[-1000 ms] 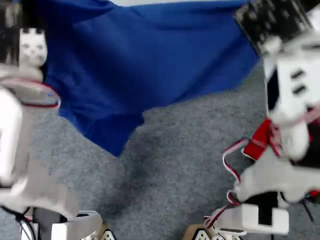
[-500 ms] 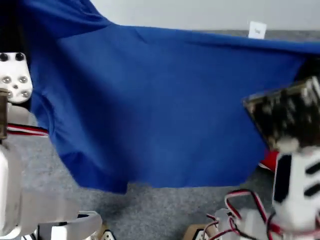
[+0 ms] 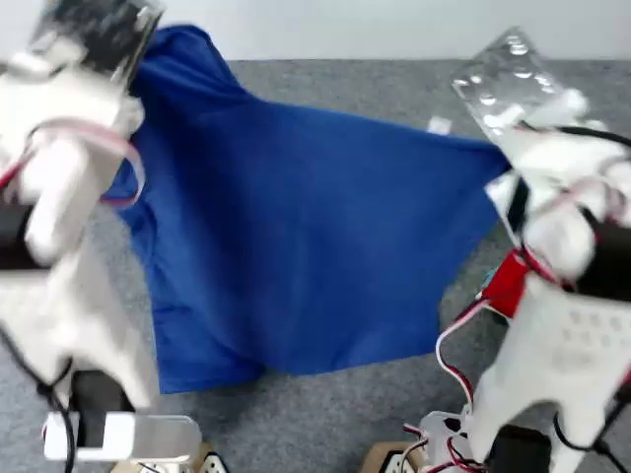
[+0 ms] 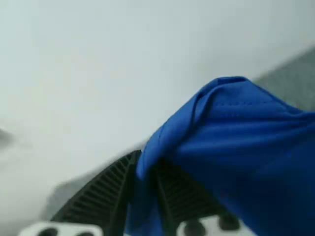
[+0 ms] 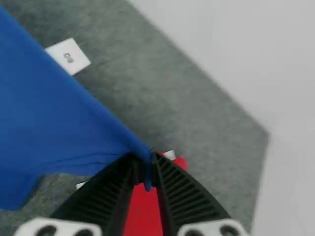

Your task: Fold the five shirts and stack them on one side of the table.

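A blue shirt (image 3: 306,236) hangs stretched in the air over the grey table, held at two corners. My left gripper (image 4: 147,191) is shut on one edge of the blue shirt (image 4: 236,137), high at the left of the high view. At the right, my right gripper (image 5: 146,179) is shut on the other corner of the blue shirt (image 5: 54,128). The shirt's lower edge droops toward the table near the front. A red shirt (image 3: 508,281) lies under the right arm, mostly hidden, and the red shirt (image 5: 145,211) also shows between the right gripper's fingers.
A small white tag (image 5: 68,57) lies on the grey table (image 3: 335,414) beyond the shirt. The table's far edge (image 3: 375,61) meets a pale wall. Both arm bases and their cables (image 3: 454,345) stand at the front edge.
Both arms have swung the blue shirt away from the camera and lower, so the far table strip shows again. The shirt hung closer and wider half a second ago.
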